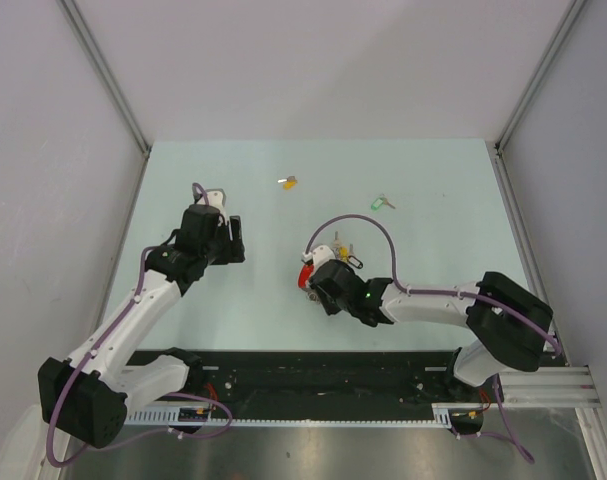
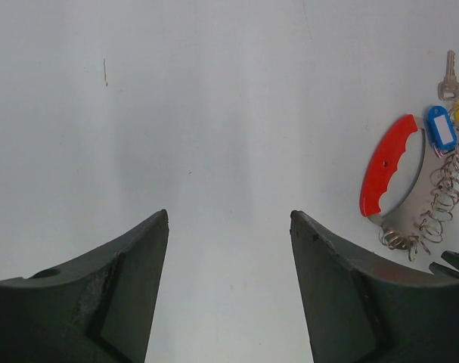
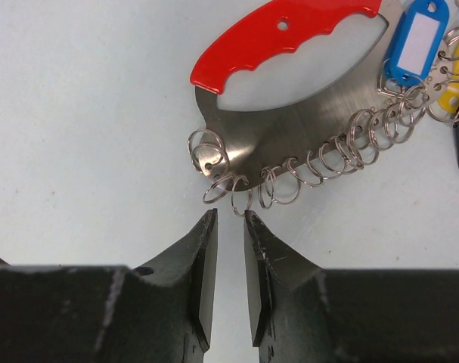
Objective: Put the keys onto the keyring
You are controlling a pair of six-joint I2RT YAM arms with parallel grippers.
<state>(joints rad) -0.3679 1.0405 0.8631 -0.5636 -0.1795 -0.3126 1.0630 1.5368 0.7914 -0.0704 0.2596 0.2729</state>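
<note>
The keyring (image 3: 289, 106) is a steel plate with a red curved grip, a row of split rings, and blue and yellow tags. In the top view it (image 1: 306, 272) lies mid-table. My right gripper (image 3: 230, 213) is narrowly open, its tips just short of one split ring (image 3: 241, 198), with nothing between the jaws. My left gripper (image 2: 229, 215) is wide open and empty, left of the keyring (image 2: 392, 170). The yellow-headed key (image 1: 289, 182) and the green-headed key (image 1: 381, 204) lie apart further back on the table.
A blue tag (image 2: 441, 127) and a bare silver key (image 2: 447, 76) hang at the keyring's far end. White walls and metal posts enclose the pale green table (image 1: 233, 160). The black rail (image 1: 313, 375) runs along the near edge.
</note>
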